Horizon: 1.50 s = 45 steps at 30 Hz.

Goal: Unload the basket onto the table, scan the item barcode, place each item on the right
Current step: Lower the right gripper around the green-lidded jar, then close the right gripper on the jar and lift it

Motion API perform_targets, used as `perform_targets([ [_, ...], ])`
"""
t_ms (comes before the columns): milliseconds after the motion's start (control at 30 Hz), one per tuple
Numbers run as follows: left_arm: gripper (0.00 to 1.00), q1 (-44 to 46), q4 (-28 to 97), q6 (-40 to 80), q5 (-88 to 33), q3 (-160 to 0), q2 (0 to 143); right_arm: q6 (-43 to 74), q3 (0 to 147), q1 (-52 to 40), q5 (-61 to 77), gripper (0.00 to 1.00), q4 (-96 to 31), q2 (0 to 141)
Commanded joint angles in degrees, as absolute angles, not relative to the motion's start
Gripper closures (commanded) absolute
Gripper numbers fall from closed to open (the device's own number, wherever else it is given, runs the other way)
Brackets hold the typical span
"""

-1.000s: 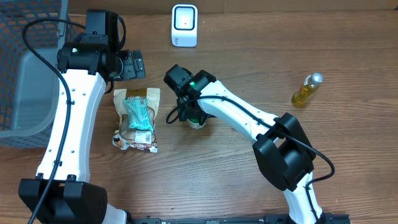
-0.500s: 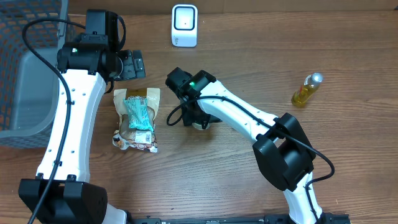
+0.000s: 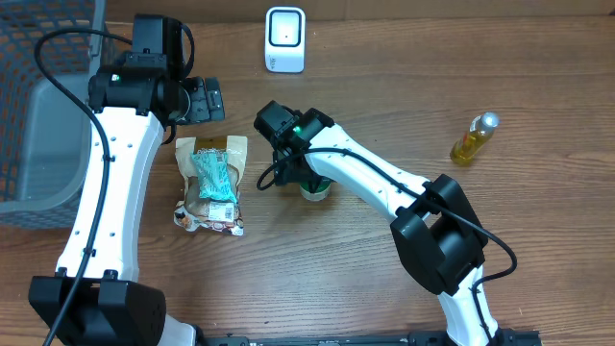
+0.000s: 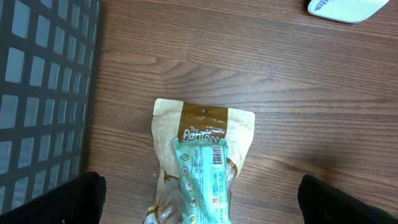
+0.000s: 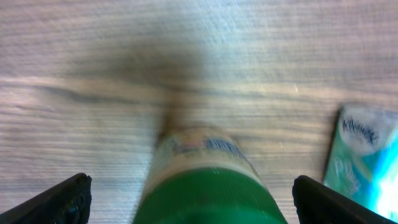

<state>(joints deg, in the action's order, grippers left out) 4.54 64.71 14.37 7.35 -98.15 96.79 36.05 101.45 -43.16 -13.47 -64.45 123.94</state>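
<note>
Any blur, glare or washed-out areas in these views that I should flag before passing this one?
Right wrist: soft throughout, the green-capped jar smeared and the teal pack pale and hazy at the edge. Left wrist: sharp, print on the brown pouch legible. Overhead: crisp, evenly lit, the white scanner bright but not blown out.

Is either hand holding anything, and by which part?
Nothing is held. The right hand is open around the green-lidded jar, not touching; the left hand is open above the pouch.
</note>
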Motion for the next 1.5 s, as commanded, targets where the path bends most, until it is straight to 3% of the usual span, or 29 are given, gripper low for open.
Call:
perform_targets([
  [0, 0.0, 5.0, 64.5, 13.3, 7.9, -99.3, 96.6, 34.0, 101.3, -43.0, -16.0, 0.0, -63.2, 124.3],
  [200, 0.0, 5.0, 64.5, 13.3, 7.9, -99.3, 96.6, 34.0, 101.3, -43.0, -15.2, 0.07, -66.1, 124.3],
  [400, 0.0, 5.0, 64.5, 13.3, 7.9, -99.3, 96.6, 34.0, 101.3, -43.0, -14.7, 0.25, -66.6, 124.3],
  [500, 0.0, 5.0, 64.5, 13.3, 7.9, -99.3, 96.6, 34.2, 101.3, -43.0, -14.7, 0.27, -67.8, 124.3],
  [767, 0.0, 5.0, 64.5, 13.3, 7.9, -99.3, 96.6, 47.0, 101.3, -43.0, -7.2, 0.41, -71.2, 124.3],
  [867, 0.0, 5.0, 64.5, 13.3, 7.9, -99.3, 96.6, 46.2, 101.3, -43.0, -4.6, 0.33, -71.2, 124.3],
  [1000, 0.0, 5.0, 64.5, 13.3, 7.9, -99.3, 96.6, 35.0, 101.3, -42.7, -5.3, 0.01, -71.2, 124.3],
  [1167, 0.0, 5.0, 64.5, 13.3, 7.9, -99.3, 96.6, 18.3, 101.3, -41.4, -9.5, 0.0, -70.5, 124.3],
  [1467, 0.0, 5.0, 64.5, 13.3, 7.9, -99.3, 96.6, 4.8, 101.3, -40.5, -9.7, 0.0, -69.3, 124.3],
])
